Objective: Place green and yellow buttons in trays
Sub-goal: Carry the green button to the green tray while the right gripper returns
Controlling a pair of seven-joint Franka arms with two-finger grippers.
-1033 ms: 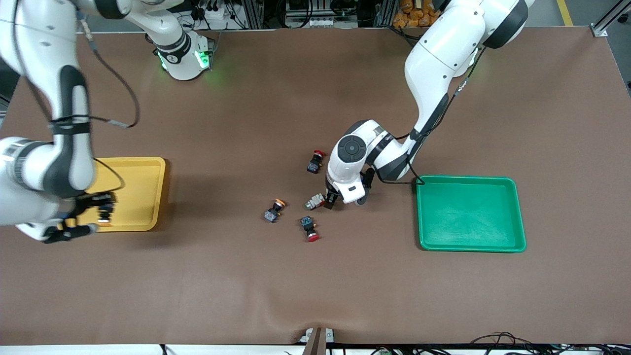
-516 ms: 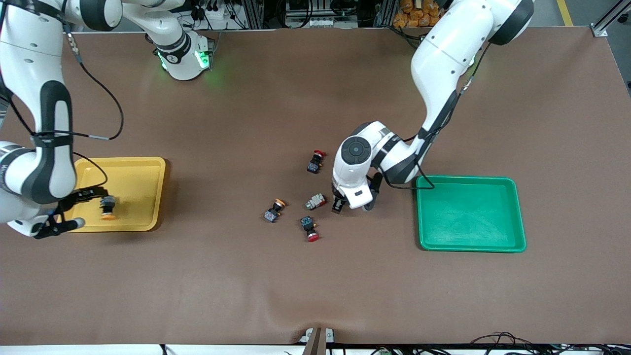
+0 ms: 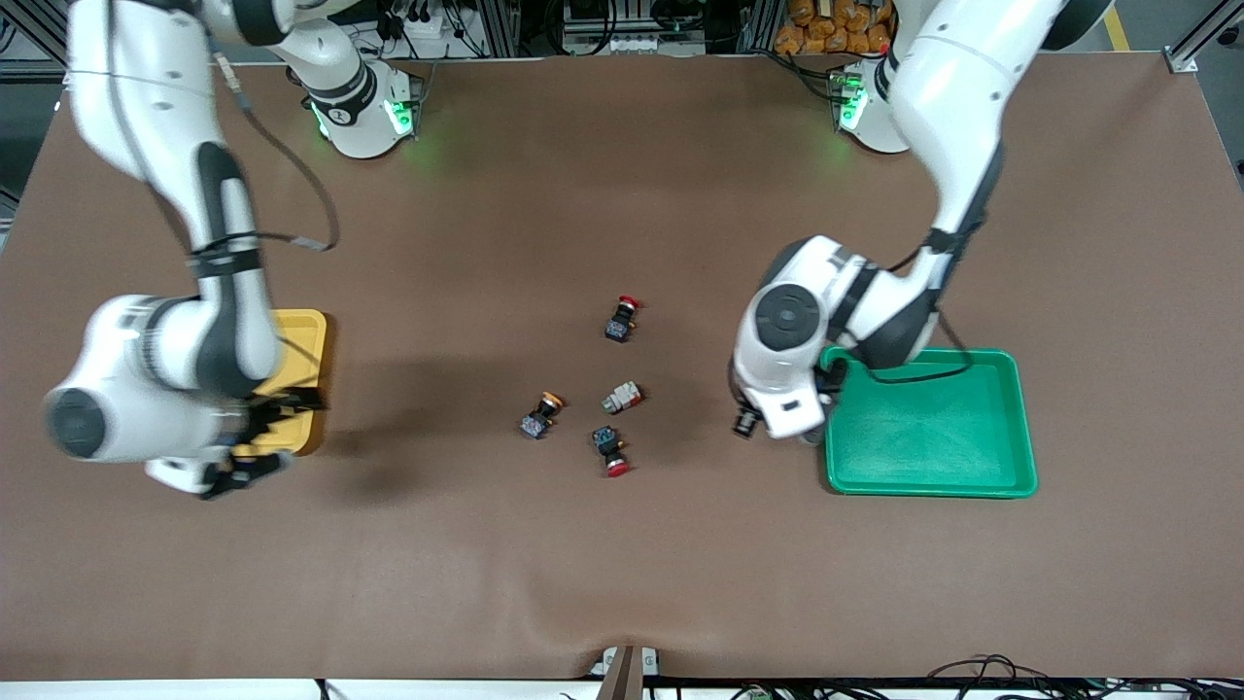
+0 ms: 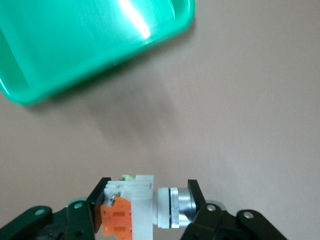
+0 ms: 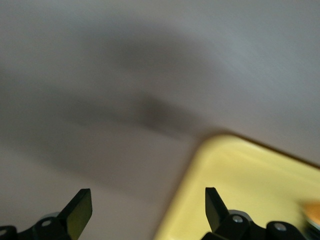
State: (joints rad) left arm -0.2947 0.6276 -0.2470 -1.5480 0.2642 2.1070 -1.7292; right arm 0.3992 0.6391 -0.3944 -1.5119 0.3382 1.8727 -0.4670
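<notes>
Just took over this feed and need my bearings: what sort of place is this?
Most likely a robotics lab or test cell. Two white arms are bolted along one edge of a brown-covered table, aluminium framing and loose cables run along that edge, and the work is staged: a green tray, a yellow tray.

High front camera; two downward wrist cameras.
</notes>
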